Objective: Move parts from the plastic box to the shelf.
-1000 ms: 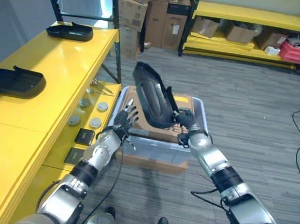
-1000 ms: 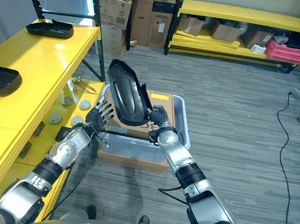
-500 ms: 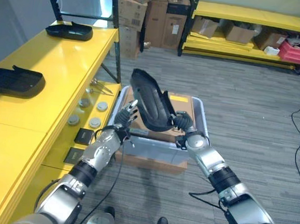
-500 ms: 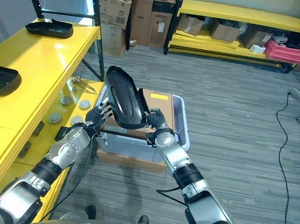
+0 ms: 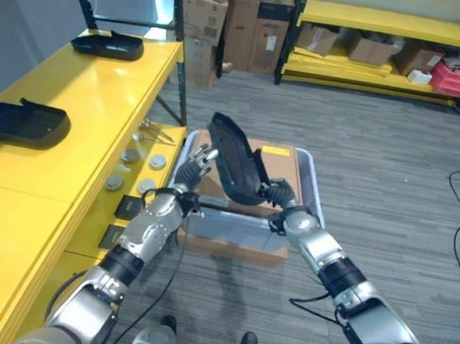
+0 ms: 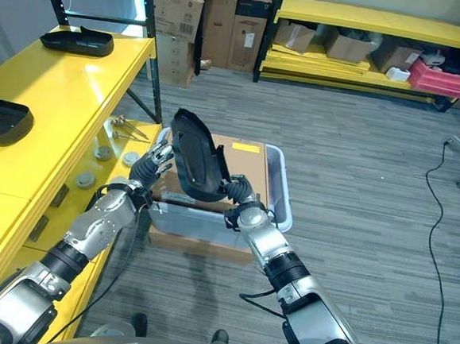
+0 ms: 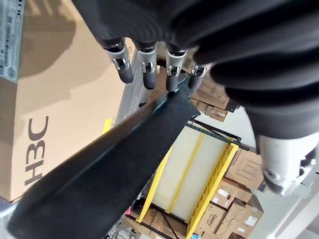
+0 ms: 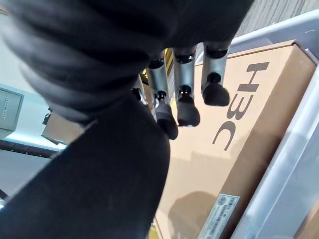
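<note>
Black plastic part, a long curved shell, stands tilted on end above the plastic box, its upper tip leaning toward 11 o'clock and its lower end toward 5 o'clock, where the right robot hand has its fingers curled round it. In the right wrist view the same part lies against the palm, with the dark-tipped fingers bent over its edge and the cardboard beyond them. The left robot hand is raised at the part's 9 o'clock side, fingers straight and spread; in the left wrist view its fingertips reach the edge of the part, and whether they press on it cannot be told. The grey box sits on the floor on top of a cardboard carton, with a closed brown cardboard box lying inside it under the raised part. At 9 o'clock from the box runs the yellow shelf; two more black parts lie on its upper level, one near the close end and another at the far end, well apart. Round grey discs and small dark blocks lie on the lower level beside the box. Cardboard boxes are stacked at 12 o'clock.
</note>
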Robot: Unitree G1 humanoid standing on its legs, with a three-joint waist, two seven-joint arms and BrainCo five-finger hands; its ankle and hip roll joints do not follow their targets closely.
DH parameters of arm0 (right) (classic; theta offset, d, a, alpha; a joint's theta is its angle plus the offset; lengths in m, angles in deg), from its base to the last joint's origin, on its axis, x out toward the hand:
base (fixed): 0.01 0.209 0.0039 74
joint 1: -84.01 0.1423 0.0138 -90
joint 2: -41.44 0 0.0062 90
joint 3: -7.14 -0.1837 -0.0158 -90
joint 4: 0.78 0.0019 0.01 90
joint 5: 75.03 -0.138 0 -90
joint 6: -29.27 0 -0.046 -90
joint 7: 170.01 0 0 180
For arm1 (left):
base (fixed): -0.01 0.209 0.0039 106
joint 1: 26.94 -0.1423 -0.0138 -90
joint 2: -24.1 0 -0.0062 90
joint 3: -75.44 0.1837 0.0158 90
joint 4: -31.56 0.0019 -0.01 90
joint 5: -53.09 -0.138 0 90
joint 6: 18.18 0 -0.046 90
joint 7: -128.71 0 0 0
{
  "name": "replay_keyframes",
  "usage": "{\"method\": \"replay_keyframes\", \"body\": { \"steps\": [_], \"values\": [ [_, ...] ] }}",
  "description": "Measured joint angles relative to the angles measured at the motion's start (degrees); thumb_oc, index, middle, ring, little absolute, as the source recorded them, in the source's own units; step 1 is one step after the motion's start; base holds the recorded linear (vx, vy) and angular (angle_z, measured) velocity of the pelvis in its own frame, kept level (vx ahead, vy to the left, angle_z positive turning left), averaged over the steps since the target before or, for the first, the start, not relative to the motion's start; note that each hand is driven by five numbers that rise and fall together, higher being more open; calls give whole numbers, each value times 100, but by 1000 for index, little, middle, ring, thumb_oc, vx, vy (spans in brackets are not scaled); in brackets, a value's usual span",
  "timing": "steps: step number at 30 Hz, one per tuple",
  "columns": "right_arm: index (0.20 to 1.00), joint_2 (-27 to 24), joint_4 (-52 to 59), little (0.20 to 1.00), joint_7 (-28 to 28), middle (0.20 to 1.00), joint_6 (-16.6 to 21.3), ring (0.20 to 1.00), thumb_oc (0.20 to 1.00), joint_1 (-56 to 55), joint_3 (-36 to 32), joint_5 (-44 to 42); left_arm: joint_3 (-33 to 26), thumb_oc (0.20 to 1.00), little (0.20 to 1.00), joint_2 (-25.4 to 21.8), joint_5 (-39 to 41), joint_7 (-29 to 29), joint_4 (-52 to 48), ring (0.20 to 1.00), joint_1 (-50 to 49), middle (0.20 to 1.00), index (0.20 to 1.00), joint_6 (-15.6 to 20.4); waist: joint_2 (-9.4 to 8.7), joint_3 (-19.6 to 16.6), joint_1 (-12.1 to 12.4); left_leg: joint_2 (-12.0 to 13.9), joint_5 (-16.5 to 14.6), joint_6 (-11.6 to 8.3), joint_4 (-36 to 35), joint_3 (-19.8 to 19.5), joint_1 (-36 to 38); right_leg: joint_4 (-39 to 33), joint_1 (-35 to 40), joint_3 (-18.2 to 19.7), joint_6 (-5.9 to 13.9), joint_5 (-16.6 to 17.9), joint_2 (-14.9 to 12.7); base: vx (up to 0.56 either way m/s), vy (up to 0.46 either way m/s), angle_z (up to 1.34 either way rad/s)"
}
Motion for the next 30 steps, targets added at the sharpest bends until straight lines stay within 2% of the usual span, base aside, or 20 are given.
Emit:
{"method": "replay_keyframes", "body": {
  "steps": [3, 5, 11, 17, 25, 30],
  "values": [
    [200, -4, -35, 200, 5, 200, -12, 200, 200, 1, 0, 0, 25, 1000, 1000, -3, -221, 241, 61, 1000, 6, 1000, 1000, -422, 6, 2, -1, 1, 0, 0, 0, -1, 6, 0, 7, 0, 0, 0, 2, 0, 0, 0],
    [200, -4, -32, 200, 6, 200, -86, 200, 200, 4, 0, 0, 35, 1000, 1000, -2, -464, 450, 422, 1000, 9, 1000, 1000, -857, 20, 10, 3, 1, 0, 0, 1, -2, 10, 0, 11, 1, 0, 0, 2, 0, 0, 0],
    [200, -3, -34, 200, 106, 200, -112, 200, 200, 27, 5, -30, 27, 1000, 1000, 2, -626, 635, 1183, 1000, 9, 1000, 1000, -1166, 77, 45, 9, 0, 6, 0, 2, -46, 13, -1, 38, -11, -4, -3, 1, 1, 3, 2],
    [200, 10, -105, 200, 108, 200, -115, 200, 200, 29, 18, -52, 26, 1000, 1000, 114, -612, 647, 1173, 1000, 10, 1000, 1000, -1160, 116, 66, 3, -1, 8, -2, 15, -81, 24, -1, 75, -50, 1, -9, 1, -1, 0, 3],
    [200, 9, -263, 200, 110, 200, -115, 200, 200, 30, 96, -51, -104, 1000, 1000, 296, -372, 1023, 1091, 1000, 22, 1000, 1000, -574, 117, 65, -29, 3, 12, -8, 24, -89, 23, -1, 81, -88, 1, -9, 4, 0, 0, 0],
    [200, 10, -263, 200, 105, 200, -115, 200, 200, 30, 132, -49, -90, 1000, 1000, 263, -390, 940, 1030, 1000, 79, 1000, 1000, -534, 117, 66, 15, 1, 19, -9, 24, -105, 13, -1, 83, -107, 1, -9, 3, -6, -3, 1]
  ]
}}
